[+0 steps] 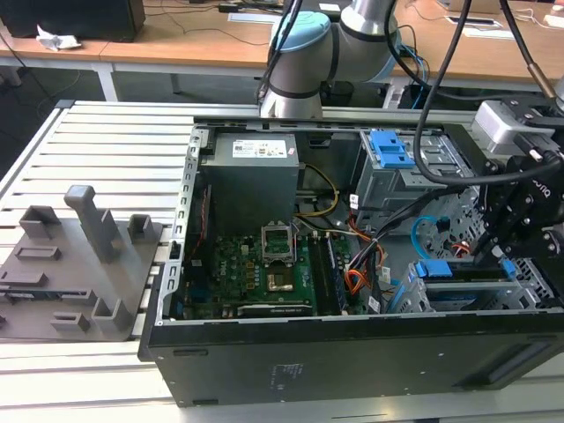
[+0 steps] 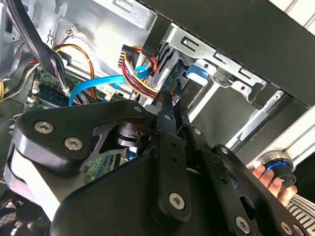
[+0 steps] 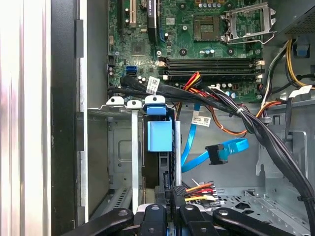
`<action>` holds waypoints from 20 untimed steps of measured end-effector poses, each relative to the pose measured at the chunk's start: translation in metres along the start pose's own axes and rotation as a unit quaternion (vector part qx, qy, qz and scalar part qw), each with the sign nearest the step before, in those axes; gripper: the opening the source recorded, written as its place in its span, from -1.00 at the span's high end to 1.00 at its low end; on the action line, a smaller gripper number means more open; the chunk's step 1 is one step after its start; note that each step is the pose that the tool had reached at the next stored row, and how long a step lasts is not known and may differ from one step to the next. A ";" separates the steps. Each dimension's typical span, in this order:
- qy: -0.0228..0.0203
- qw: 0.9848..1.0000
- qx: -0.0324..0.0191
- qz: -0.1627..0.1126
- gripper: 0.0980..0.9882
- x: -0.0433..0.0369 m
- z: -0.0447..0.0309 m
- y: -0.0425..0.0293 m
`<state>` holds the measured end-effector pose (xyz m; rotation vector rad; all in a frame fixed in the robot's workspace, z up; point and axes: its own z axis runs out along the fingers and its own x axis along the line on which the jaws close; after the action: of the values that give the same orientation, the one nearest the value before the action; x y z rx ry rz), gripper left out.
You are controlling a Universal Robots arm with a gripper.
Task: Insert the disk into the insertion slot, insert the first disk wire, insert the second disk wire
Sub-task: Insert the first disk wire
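One open computer case (image 1: 264, 352) lies on the ribbed metal worktop (image 1: 106, 141) in the exterior view, with a grey moulded fixture (image 1: 79, 256) beside it on the exterior view's left. The arm (image 1: 308, 53) reaches over from the far side, and its claw (image 1: 492, 256) hangs down into the case at the exterior view's right end. Just under it the disk (image 1: 463, 284) sits in the insertion slot (image 1: 533, 286), with the blue carrier end facing the motherboard (image 1: 264, 264). A taller grey cage with a blue clip (image 1: 388, 145) stands further back.

In the second wrist view the claw (image 2: 173, 94) has its slim fingers (image 2: 165, 132) drawn together. Their tips are clamped on the plug of the coloured disk wire (image 2: 140, 69), a red, yellow and black bundle. The plug is right at the blue end of the disk (image 2: 194, 73), inside the grey sheet-metal slot (image 2: 216, 64). The blue disk wire (image 2: 93, 83) loops over the board nearby. A person's hand (image 2: 268, 179) rests beside a round knob with a blue ring (image 2: 276, 164) outside the case.

In the first wrist view the disk (image 3: 160, 135) stands on edge between the slot's rails (image 3: 134, 147). The claw (image 3: 172, 209) holds the coloured wire's plug (image 3: 197, 189) against the disk's near end. The blue wire's plug (image 3: 219, 152) hangs free, apart from the disk.
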<state>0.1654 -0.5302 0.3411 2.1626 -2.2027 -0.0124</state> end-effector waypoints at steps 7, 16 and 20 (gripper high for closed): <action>-0.001 1.000 0.000 0.000 0.84 -0.0001 0.0007 -0.0032; -0.002 1.000 0.000 0.001 0.84 -0.0001 0.0004 -0.0033; -0.003 1.000 -0.001 0.019 0.84 -0.0002 0.0003 -0.0027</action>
<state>0.1682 -0.5300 0.3407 2.1228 -2.2448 -0.0192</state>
